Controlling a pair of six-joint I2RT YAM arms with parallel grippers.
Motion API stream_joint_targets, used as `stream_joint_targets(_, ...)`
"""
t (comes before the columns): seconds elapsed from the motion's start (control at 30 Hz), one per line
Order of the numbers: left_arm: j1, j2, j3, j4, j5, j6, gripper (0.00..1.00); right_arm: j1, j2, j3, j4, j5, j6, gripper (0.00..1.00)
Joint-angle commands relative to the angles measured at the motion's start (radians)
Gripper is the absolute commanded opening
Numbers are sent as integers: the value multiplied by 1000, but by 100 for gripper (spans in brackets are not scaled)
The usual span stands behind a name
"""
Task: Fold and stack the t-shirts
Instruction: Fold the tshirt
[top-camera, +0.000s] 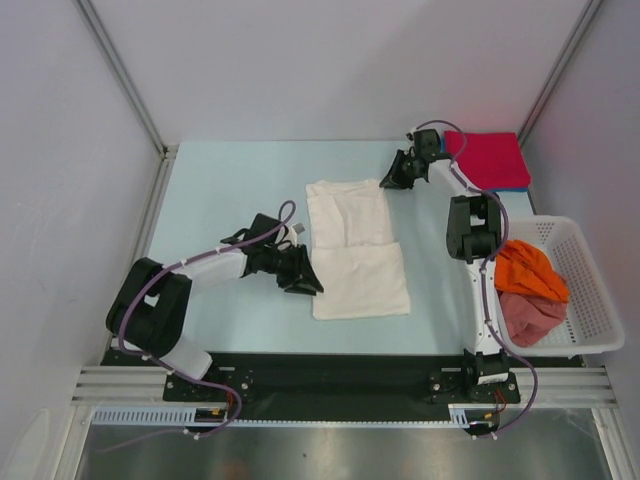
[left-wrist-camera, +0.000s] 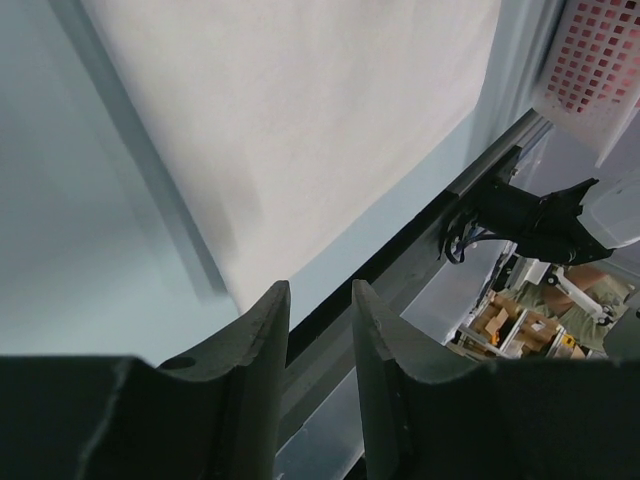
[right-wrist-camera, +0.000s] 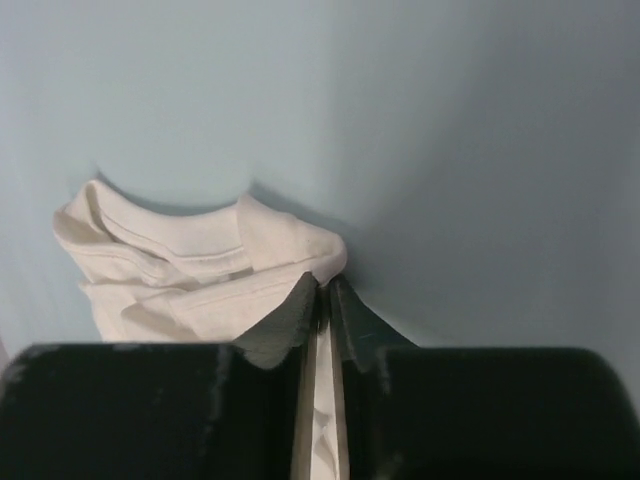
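While the white t-shirt (top-camera: 355, 250) lies mid-counter, its soft matte cloth is laid in a long strip. A narrower far part shows creases, and a squarer near panel lies flat with straight edges. The right fingers (right-wrist-camera: 285, 325) are pressed together on the shirt's far right corner, with a sliver of white cloth showing in the slit between them. Beyond their tips the fabric bunches into rounded folds with a stitched hem line. The left fingers (left-wrist-camera: 265, 340), dark and curved, stand apart with nothing between them, just beside the shirt's near left corner.

The counter (top-camera: 230, 190) is smooth and pale blue. In its far right corner a red t-shirt (top-camera: 480, 155), folded into a flat square, rests on a blue t-shirt (top-camera: 512, 186) whose edge shows along its near and left sides. A white plastic lattice basket (top-camera: 590, 260) sits at the right edge. It holds a crumpled orange t-shirt (top-camera: 530, 268) and, nearer, a bundled pinkish-red t-shirt (top-camera: 530, 315).

Bare counter runs along the left and far sides of the white shirt. A black rail (top-camera: 330, 370) bounds the near edge, and plain white walls close in the left, right and far sides.
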Motion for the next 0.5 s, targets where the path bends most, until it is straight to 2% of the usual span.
stream_joint_targets(0.0,10,-43,2,5,19,0,36,5,38,78,-147,148,-83,16)
stream_joint_targets(0.03,10,-43,5,4,18,2,36,2,28,77,-161,162,-81,23)
stream_joint_targets(0.07,11,-48,14,1,16,5,36,0,18,78,-186,177,-81,35)
stream_joint_targets(0.1,13,-48,19,-1,13,6,36,-1,-5,78,-198,199,-80,41)
stream_joint_targets(0.13,14,-48,24,-4,15,11,37,-6,-19,81,-210,210,-83,50)
stream_joint_targets(0.23,22,-37,59,-10,18,22,38,-10,-79,103,-279,257,-95,63)
stream_joint_targets(0.33,25,4,126,14,24,16,40,-13,-148,100,-339,250,-94,68)
stream_joint_targets(0.43,25,75,227,77,33,-13,42,-19,-230,36,-362,156,-71,68)
stream_joint_targets(0.47,25,96,285,96,24,-24,41,-16,-258,-34,-350,136,-57,67)
